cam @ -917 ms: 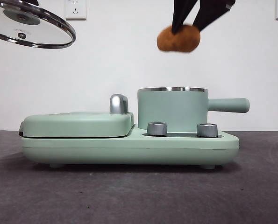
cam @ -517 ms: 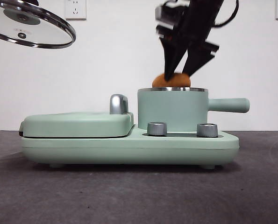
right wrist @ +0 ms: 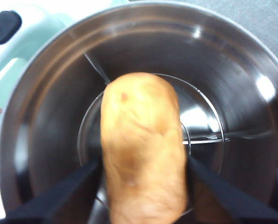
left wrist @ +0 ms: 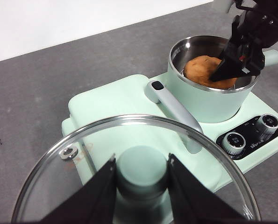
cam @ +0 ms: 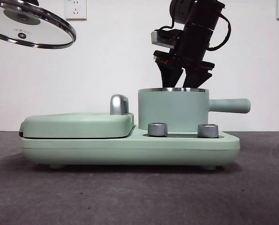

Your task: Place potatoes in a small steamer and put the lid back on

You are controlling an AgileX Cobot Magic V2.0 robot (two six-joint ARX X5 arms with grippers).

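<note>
Right gripper (cam: 182, 80) down at the mouth of the small steamer (cam: 173, 110), black jaws dipping just inside the steel rim, arm above dark and tilted. From its own wrist camera: potato (right wrist: 142, 149) between the two jaws, one jaw on each flank, seemingly pinched, inside the shiny steel bowl of the steamer (right wrist: 232, 74). Whether resting on the bottom or hanging just above: impossible to tell. From the left wrist: same potato (left wrist: 202, 69), orange-brown, inside the pot (left wrist: 209, 100), with the right gripper (left wrist: 230, 70) reaching in over the rim. Hidden entirely by the pot wall in the front view.

Lid (cam: 29, 26) high at the upper left of the front view, tilted, well apart from the steamer. Left gripper (left wrist: 142, 175) clamped on the mint green knob, one jaw on each side, glass disc of the lid (left wrist: 78, 154) with steel rim spread beneath, hanging over the flat griddle cover (left wrist: 110, 100).

Steamer seated on the right side of the mint green cooker base (cam: 130, 147), straight side handle (cam: 230, 105) pointing right. Flat griddle cover (cam: 78, 124) with chrome handle (cam: 119, 104) on the left side. Two steel dials (cam: 157, 129) (cam: 207, 130) in front of the pot. Cooker standing on the dark grey tabletop (cam: 130, 197).
</note>
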